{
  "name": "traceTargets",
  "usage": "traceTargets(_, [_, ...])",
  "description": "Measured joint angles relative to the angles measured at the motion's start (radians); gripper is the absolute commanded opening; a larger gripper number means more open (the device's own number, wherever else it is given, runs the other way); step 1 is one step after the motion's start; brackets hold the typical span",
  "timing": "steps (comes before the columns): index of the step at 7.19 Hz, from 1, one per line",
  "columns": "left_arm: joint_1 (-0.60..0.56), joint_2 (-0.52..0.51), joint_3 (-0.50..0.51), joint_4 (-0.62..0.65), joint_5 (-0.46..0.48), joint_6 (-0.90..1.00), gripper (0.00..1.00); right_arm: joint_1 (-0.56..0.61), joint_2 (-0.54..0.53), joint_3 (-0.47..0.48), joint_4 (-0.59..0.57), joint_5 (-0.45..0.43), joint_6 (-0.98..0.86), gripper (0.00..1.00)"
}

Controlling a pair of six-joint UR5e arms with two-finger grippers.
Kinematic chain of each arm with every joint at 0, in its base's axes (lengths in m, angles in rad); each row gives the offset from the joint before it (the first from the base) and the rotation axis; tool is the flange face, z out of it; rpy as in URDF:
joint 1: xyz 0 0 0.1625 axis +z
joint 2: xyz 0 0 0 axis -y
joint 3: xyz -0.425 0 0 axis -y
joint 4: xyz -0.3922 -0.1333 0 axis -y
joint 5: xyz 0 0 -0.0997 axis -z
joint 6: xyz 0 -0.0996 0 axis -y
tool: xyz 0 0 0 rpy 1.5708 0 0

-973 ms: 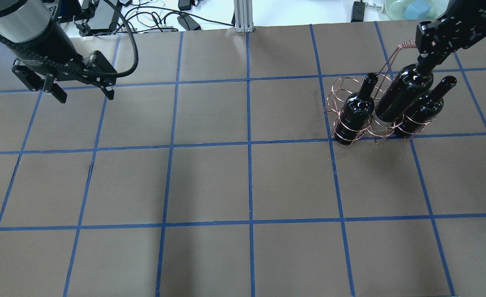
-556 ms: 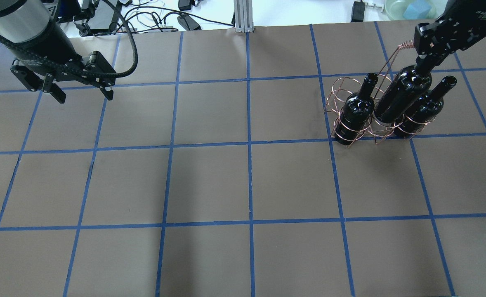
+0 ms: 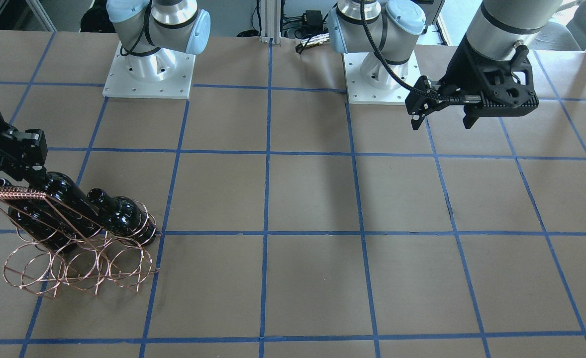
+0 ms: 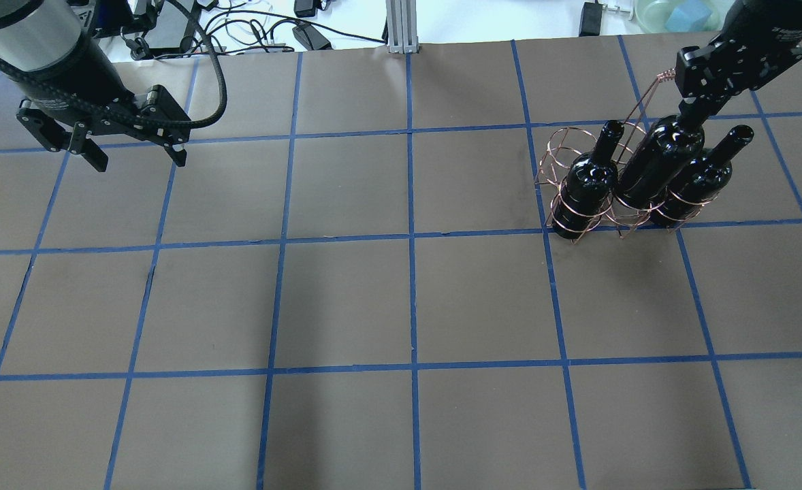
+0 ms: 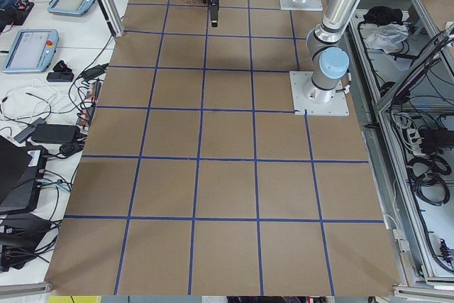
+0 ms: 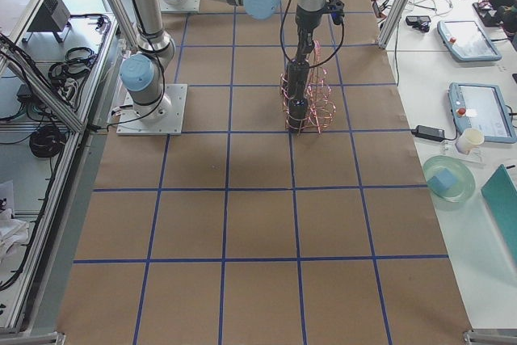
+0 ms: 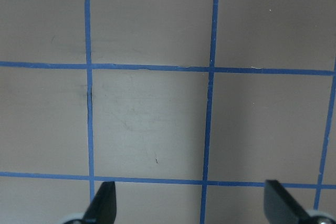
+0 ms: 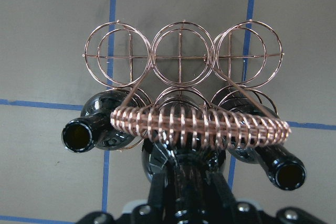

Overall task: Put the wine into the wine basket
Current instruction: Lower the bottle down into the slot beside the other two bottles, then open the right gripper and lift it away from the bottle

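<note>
Wine: the glossy black glass bottle [image 4: 660,163] is being lowered into the middle ring of the copper-coloured thin-wire basket [image 8: 199,125], in the row nearer the robot (two matching black bottles [image 4: 583,185] [image 4: 697,178] flank it).
Right gripper [image 4: 692,112]: fingers clamped on that bottle's neck.
Left gripper [image 4: 141,163]: fingers spread apart over the brown, blue-taped table [image 4: 346,299], well apart from the basket.
</note>
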Motion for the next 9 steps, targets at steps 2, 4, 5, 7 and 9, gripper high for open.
traceTargets(2, [0.0, 0.001, -0.006, -0.008, 0.001, 0.001, 1.0, 0.0, 0.031, 0.003, -0.019, 0.001, -0.002, 0.0])
traceTargets(4, [0.001, 0.004, 0.0, -0.006, 0.0, 0.001, 1.0, 0.0, 0.06, 0.021, -0.059, -0.003, 0.002, 0.0])
traceTargets(5, [0.001, 0.004, 0.003, -0.006, -0.001, 0.001, 1.0, 0.001, 0.065, 0.046, -0.097, -0.004, 0.007, 0.0])
traceTargets(7, [0.005, 0.005, 0.004, -0.007, -0.008, 0.0, 1.0, 0.003, 0.067, 0.081, -0.13, -0.004, 0.02, 0.0])
traceTargets(9, [0.004, 0.005, 0.003, -0.008, -0.016, -0.002, 1.0, 0.005, 0.069, 0.096, -0.133, -0.015, 0.045, 0.92])
